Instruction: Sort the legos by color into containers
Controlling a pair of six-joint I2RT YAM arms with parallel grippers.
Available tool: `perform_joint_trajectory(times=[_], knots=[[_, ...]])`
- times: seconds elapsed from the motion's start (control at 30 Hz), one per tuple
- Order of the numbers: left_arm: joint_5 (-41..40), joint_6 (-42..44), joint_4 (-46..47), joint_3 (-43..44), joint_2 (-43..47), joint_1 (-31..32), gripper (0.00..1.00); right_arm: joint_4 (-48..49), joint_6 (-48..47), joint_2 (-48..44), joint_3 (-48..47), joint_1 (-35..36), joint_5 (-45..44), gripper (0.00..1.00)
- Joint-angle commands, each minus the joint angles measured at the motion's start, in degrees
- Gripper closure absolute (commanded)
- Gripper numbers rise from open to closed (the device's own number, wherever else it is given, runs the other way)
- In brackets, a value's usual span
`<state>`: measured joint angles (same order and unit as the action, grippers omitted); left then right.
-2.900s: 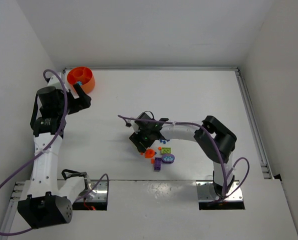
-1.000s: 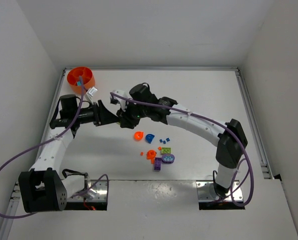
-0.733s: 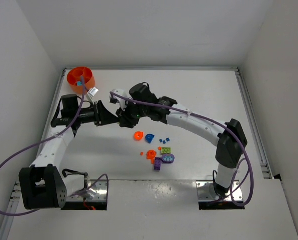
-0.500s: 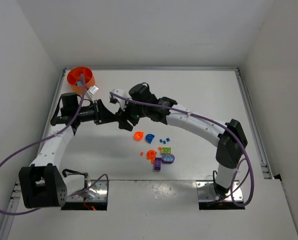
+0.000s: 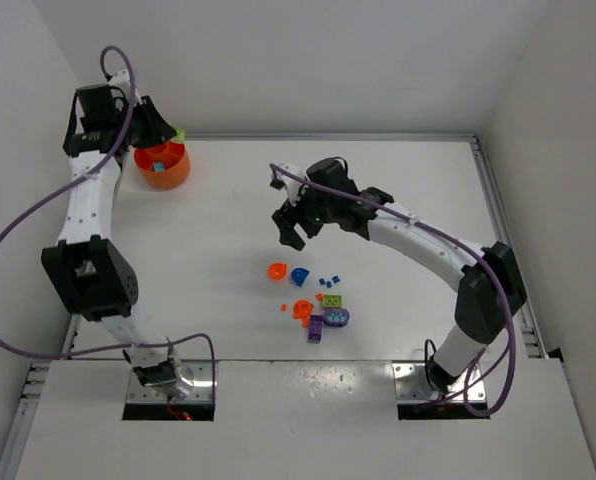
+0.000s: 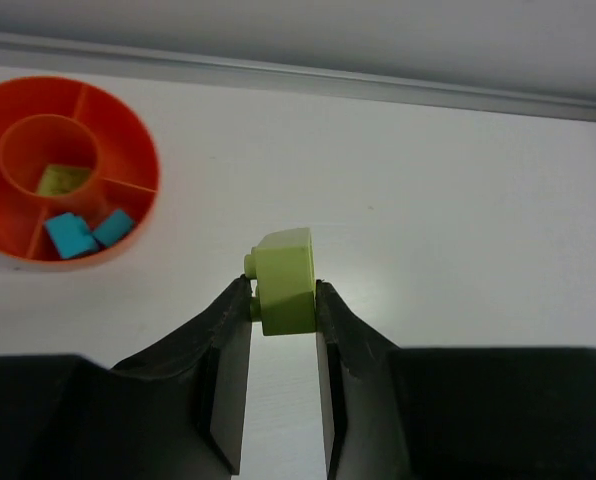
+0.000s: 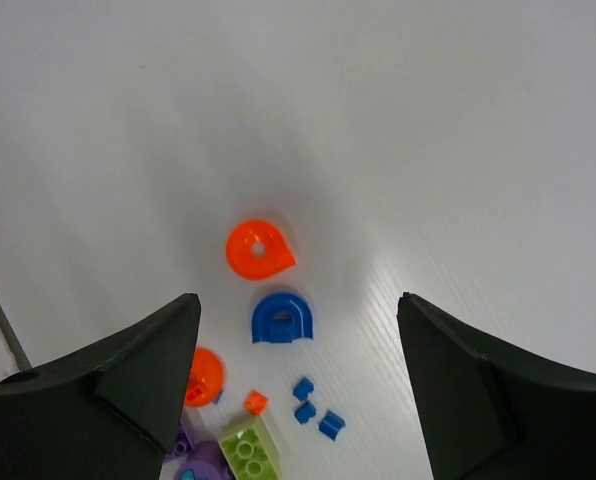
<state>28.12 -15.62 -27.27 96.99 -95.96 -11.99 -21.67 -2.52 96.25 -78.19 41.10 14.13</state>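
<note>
My left gripper (image 5: 170, 132) is raised at the back left, shut on a lime green lego brick (image 6: 285, 280) just beside the round orange bowl (image 5: 175, 173). The bowl's containers (image 6: 128, 135) hold a lime piece (image 6: 63, 181) in the centre cup and two teal-blue pieces (image 6: 81, 233) in an outer one. My right gripper (image 5: 296, 222) hangs open and empty above the loose legos: an orange teardrop (image 7: 258, 250), a blue arch (image 7: 281, 318), an orange rounded piece (image 7: 204, 376), blue bits (image 7: 313, 411), a lime brick (image 7: 248, 451) and purple pieces (image 5: 326, 323).
The loose pieces lie in a small cluster in the near middle of the white table (image 5: 408, 190). A raised rail (image 5: 328, 137) runs along the table's far edge just behind the bowl, and another rail (image 5: 503, 240) runs down the right side.
The two grippers were together mid-table with the lime brick. The left closed on it and swung up and back to the bowl; the right opened and pulled away to the right.
</note>
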Motion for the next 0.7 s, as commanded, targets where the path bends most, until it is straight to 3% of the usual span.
perform_joint_trajectory(times=[0.0,0.33,0.67], knots=[[-12.64,1.90,-4.63,7.93,-8.85,-0.05,1.00,-1.61,-3.62,-4.04,2.69,-1.28,-0.33,0.20],[-23.98,4.45,-5.34,27.97,-25.13,-0.05,1.00,-1.00,-3.63,-4.85,8.32,-7.70,2.30,0.21],[-30.58,4.98,-5.87,32.12,-31.38,-0.05,1.00,-2.06,-2.58,-1.59,6.03,-10.42,4.50,0.22]])
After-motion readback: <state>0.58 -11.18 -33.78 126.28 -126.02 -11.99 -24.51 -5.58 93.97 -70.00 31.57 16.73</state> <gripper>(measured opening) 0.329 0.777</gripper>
